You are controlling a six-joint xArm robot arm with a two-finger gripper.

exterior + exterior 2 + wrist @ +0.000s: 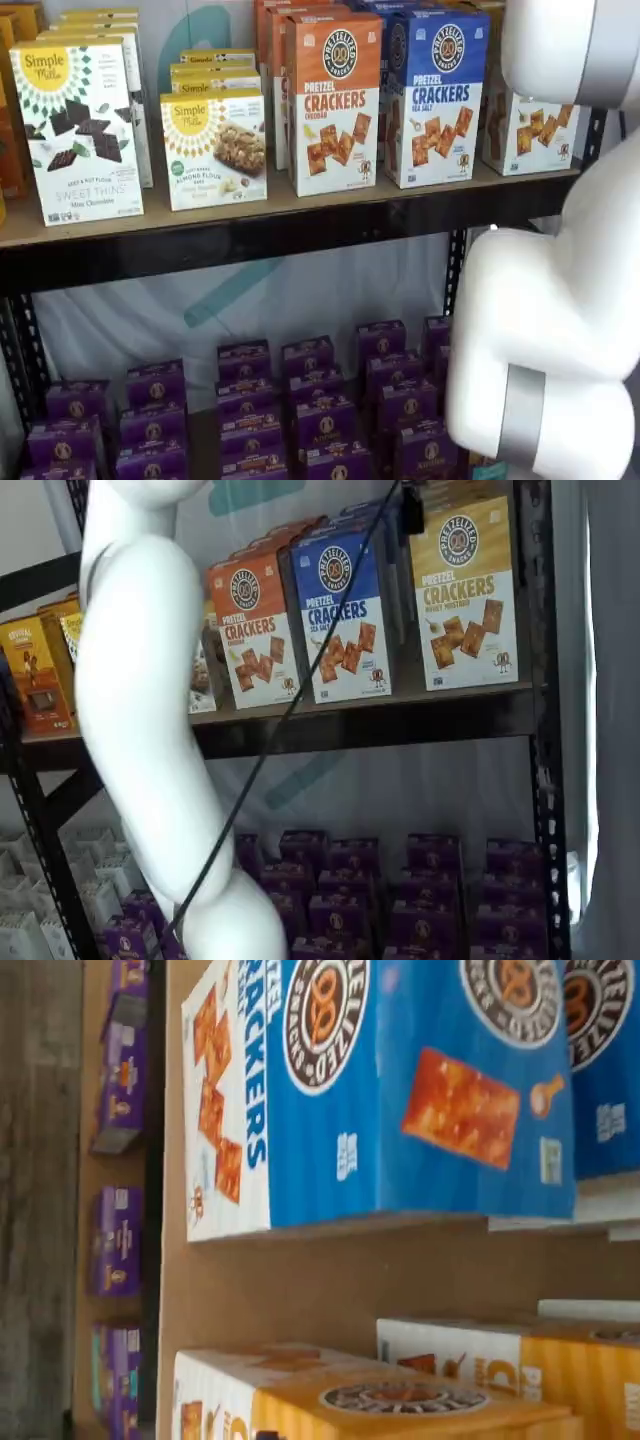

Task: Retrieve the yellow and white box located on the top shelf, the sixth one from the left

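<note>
My arm (140, 730) fills the foreground in both shelf views; the pincer is out of sight, so I cannot tell its state. Behind it, the yellow box (466, 595) stands on the top shelf (400, 718), right of the blue box (342, 615).

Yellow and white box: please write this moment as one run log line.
target: yellow and white box standing on top shelf, right of blue box | gripper: not in view | grasp: not yet
</note>
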